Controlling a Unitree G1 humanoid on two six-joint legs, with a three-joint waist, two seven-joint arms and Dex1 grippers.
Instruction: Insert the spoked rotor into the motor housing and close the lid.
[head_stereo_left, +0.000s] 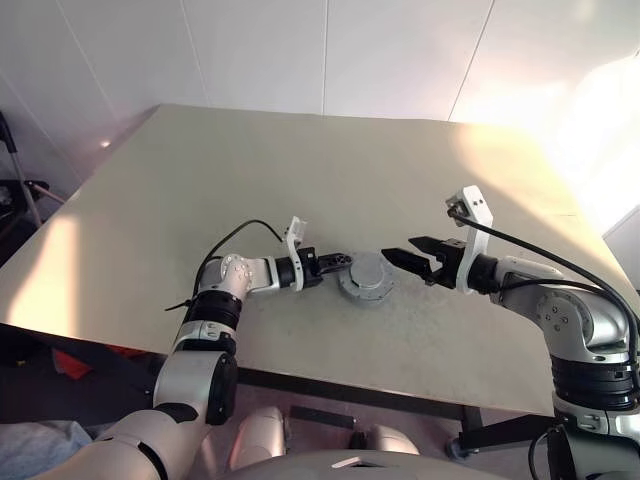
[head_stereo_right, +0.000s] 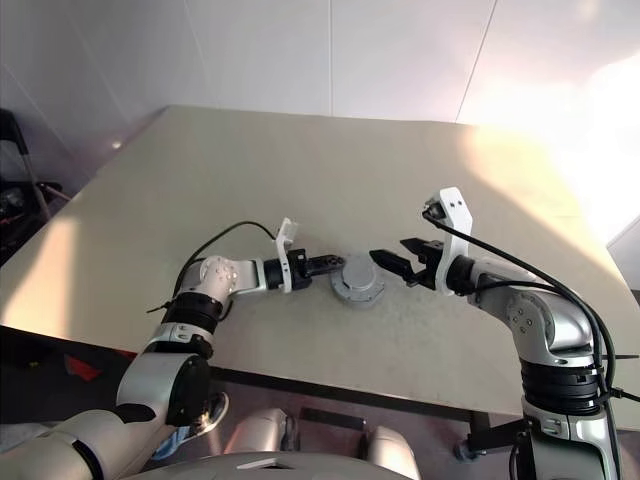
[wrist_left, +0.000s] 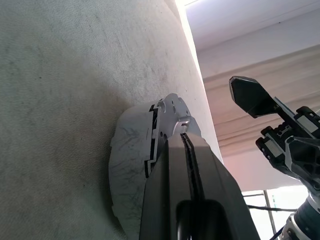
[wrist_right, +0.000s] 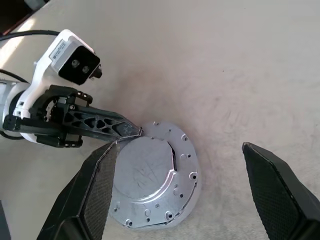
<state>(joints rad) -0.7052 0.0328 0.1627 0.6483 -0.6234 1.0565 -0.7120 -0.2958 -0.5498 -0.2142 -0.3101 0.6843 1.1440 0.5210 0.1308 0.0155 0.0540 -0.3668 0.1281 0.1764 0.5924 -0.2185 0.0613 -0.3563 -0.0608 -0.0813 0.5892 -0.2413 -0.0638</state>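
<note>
Beige table (head_stereo_left: 300, 170), one lid (wrist_right: 150, 175), two grippers.

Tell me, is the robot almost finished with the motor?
Nearly. The lid already sits on the motor, so no wheel shows. The shut left claw touches the lid's edge; the open right claw waits beside. What's left: checking it's seated.

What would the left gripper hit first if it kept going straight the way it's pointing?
Most likely the lid: the left gripper is shut, its tips at the lid's edge. Beyond it waits the open right gripper, though depth is hard to judge.
</note>
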